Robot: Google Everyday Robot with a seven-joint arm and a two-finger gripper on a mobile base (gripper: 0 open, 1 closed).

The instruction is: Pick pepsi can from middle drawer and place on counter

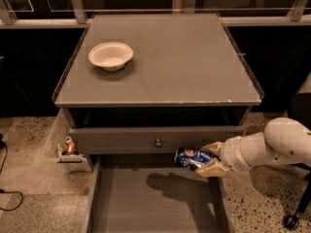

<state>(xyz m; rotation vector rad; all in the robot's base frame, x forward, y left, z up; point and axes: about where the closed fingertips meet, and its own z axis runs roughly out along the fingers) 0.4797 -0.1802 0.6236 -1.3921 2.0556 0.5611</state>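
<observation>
The pepsi can (190, 158), dark blue with a round logo, lies sideways in my gripper (210, 158), which is shut on it. The gripper holds it in the air above the back right of the open middle drawer (146, 203), just in front of the grey drawer front with a round knob (158, 142). The can's shadow falls on the drawer's bare floor. My white arm (272, 147) reaches in from the right. The grey counter (184, 57) is above and behind the can.
A cream bowl (111, 56) sits on the counter's back left. A small reddish-orange can-like item (71, 146) stands on a ledge left of the cabinet. A dark cable (7, 193) lies on the speckled floor at left. Railing posts stand behind the counter.
</observation>
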